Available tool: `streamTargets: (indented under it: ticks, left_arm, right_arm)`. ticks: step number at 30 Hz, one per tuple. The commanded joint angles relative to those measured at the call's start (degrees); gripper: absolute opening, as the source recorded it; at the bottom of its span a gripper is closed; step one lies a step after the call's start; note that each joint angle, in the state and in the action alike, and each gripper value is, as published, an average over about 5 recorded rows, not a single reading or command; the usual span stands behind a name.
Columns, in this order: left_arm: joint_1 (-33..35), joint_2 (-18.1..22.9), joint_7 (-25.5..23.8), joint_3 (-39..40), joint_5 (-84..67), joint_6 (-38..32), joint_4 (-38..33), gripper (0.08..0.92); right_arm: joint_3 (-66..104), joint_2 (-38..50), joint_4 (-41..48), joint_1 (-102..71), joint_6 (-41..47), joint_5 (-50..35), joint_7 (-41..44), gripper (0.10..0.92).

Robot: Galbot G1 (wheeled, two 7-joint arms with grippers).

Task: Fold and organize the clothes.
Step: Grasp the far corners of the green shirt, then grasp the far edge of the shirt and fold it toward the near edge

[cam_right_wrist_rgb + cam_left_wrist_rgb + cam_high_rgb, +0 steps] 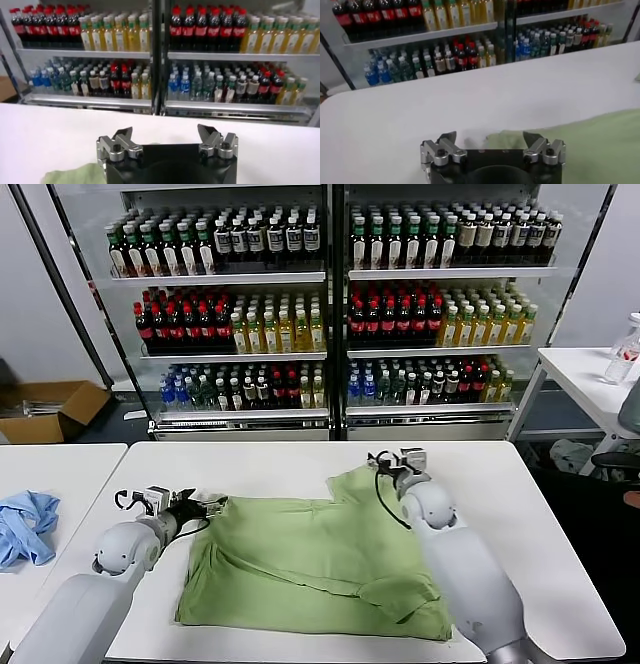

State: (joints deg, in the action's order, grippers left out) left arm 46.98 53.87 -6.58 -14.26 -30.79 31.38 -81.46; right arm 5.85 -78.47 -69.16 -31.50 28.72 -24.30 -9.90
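So the green polo shirt (320, 559) is laid out flat on the white surface (260, 464), roughly in the middle, probably so both arms can get at an edge each. It looks partly folded already: the right side is doubled over toward the centre and a sleeve is tucked across near the front corner, while one corner is poking up toward the far right. No collar, buttons or print can be made out, so it's likely lying face down or folded in.

The left gripper (215, 507) is parked right at the shirt's left edge, jaws spread wide and nothing held; in the left wrist view the fabric sits just beyond the fingertips. The right gripper (398, 468) is sat at the far right corner of the shirt, also wide open and empty.

A light blue garment (25, 526) is bunched on the neighbouring table, well apart and not part of this.
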Motion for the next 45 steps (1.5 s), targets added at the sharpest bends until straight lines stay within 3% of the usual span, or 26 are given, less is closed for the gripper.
streamTargets:
  ticks: [1, 7, 11, 26, 31, 36, 45]
  left_arm:
    - [-2.0, 0.0, -0.8, 1.2, 0.7, -0.2, 4.2, 0.823]
    - [-1.1, 0.0, -2.2, 1.2, 0.8, -0.2, 3.5, 0.823]
    - [-0.7, 0.0, -2.8, 1.2, 0.7, -0.2, 3.2, 0.786]
    - [0.8, 0.1, -3.8, 0.6, -0.1, -1.0, 1.6, 0.37]
    - [2.6, -1.2, -3.9, -1.3, -3.7, -2.3, -2.1, 0.231]
    - [8.4, -4.5, -3.4, -4.5, -6.8, -3.1, -9.6, 0.105]
    - [14.9, -8.1, -3.2, -7.8, -7.9, -4.6, -13.8, 0.088]
  right_arm:
    - [-1.5, -2.9, 7.4, 2.7, -1.0, 1.5, -1.0, 0.823]
    - [-1.0, -2.7, 7.0, 2.2, 0.2, 0.1, -2.2, 0.816]
    - [-0.4, -2.8, 6.7, 1.5, 0.1, -0.4, -1.5, 0.741]
    - [0.0, -1.8, 3.2, 0.3, -2.3, -1.1, -0.3, 0.309]
    - [0.1, 1.4, -8.6, -3.7, -0.7, -5.5, -2.2, 0.162]
    - [1.8, 6.5, -27.8, -11.8, 3.2, -10.8, -5.6, 0.105]
    - [6.6, 13.6, -45.8, -28.4, 4.4, -12.0, -7.4, 0.105]
